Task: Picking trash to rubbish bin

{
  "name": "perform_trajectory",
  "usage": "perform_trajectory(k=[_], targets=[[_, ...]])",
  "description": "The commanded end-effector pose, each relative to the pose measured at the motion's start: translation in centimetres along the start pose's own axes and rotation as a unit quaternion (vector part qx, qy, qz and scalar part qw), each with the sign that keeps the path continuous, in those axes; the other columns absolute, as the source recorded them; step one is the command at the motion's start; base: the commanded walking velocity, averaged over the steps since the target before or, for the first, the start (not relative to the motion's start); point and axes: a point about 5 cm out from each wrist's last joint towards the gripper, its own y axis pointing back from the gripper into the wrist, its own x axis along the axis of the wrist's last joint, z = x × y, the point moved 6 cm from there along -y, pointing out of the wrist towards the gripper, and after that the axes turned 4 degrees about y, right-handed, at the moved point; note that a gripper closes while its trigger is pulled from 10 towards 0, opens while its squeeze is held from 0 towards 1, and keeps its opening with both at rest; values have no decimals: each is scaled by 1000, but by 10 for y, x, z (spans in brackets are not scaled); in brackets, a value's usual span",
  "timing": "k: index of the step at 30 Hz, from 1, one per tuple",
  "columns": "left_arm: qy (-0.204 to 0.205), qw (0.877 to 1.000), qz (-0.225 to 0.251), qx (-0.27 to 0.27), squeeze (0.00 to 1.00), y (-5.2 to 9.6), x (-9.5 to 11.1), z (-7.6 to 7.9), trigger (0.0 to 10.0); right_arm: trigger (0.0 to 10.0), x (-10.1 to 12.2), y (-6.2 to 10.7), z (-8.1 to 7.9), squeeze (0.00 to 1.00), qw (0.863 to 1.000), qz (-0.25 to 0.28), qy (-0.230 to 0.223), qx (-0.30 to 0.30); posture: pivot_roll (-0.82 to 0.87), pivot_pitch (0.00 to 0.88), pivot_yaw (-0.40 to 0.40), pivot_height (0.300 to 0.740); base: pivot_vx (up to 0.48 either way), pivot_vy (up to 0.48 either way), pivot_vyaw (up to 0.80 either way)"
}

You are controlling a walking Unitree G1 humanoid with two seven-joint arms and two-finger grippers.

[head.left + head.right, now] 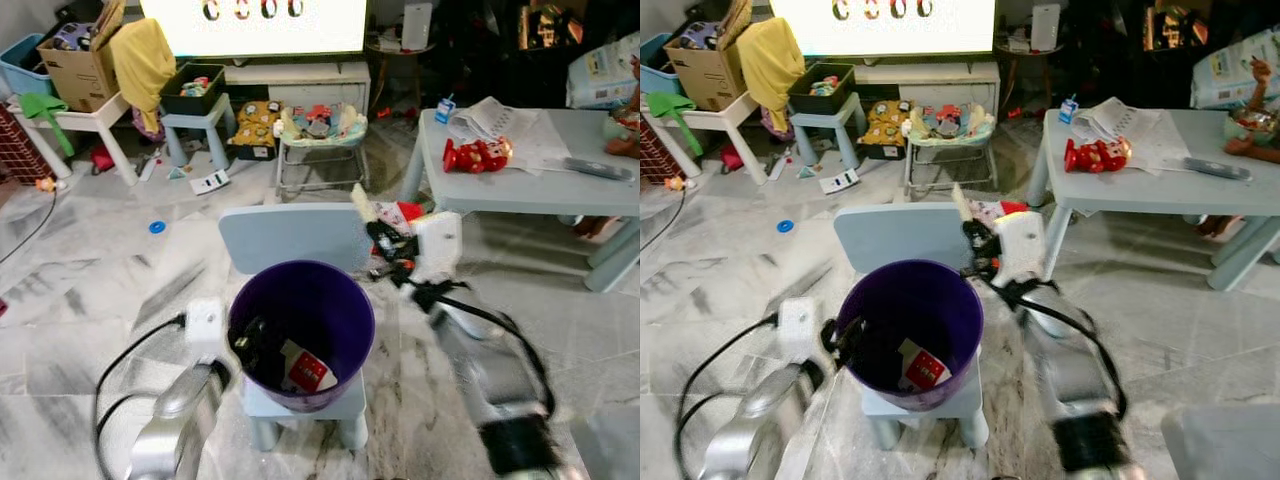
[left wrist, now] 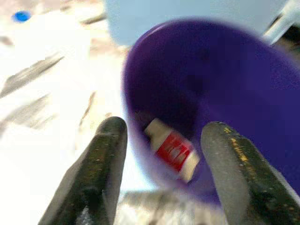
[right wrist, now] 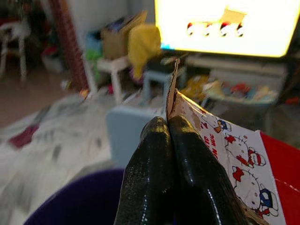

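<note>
A purple rubbish bin (image 1: 345,300) stands on a small pale blue chair (image 1: 290,238). A red and white carton (image 1: 308,372) lies at its bottom. My left gripper (image 2: 161,140) is open, one finger outside the bin's near rim and one inside it. My right gripper (image 1: 383,240) is raised over the bin's far right rim, shut on a red and white cartoon-printed carton (image 3: 229,150), pinched at its cardboard edge.
A grey low table (image 1: 540,185) at the right carries a red toy (image 1: 478,153), papers and a remote. Behind the chair stand a baby bouncer (image 1: 320,128), a small stool with a black crate (image 1: 192,92), boxes and scattered toys. A black cable (image 1: 120,372) crosses the marble floor.
</note>
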Motion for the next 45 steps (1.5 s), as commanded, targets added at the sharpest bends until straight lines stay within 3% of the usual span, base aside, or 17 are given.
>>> perform_trajectory(k=[1,4,9,17,18,19,35,40,45], targets=[[-23,1000,16,1,1000,8,8,-3,10000,0,-9,-8,-11,0,1000,-13,-5,16,100,76,-21,740,0,0,0],[-40,999,17,-1,1000,14,7,-5,10000,0,-20,-11,-19,0,999,-31,-18,25,106,75,-22,740,0,0,0],[-73,997,17,-22,1000,21,10,0,10000,0,-59,-12,-52,0,988,-106,-77,76,126,72,-20,740,0,0,0],[-79,996,11,-37,1000,22,11,7,10000,0,-91,-3,-71,0,975,-167,-99,104,119,76,-11,740,0,0,0],[-80,996,12,-38,1000,20,13,8,10000,4078,-100,1,-75,0,972,-185,-93,111,116,78,-8,740,0,0,0],[-80,996,13,-40,1000,19,14,9,10000,10000,-105,4,-76,1000,971,-194,-85,113,114,81,-7,740,0,0,0],[-84,995,13,-46,1000,17,16,16,10000,10000,-98,-3,-68,1000,977,-169,-84,100,97,82,-6,740,0,0,0],[-109,990,74,-43,1000,9,51,25,10000,10000,-61,-16,-48,1000,992,-88,-46,78,78,77,-6,740,0,0,0],[-114,983,135,-41,1000,3,87,38,10000,10000,-23,-17,-26,1000,998,-13,-1,57,57,72,-3,740,0,0,0]])
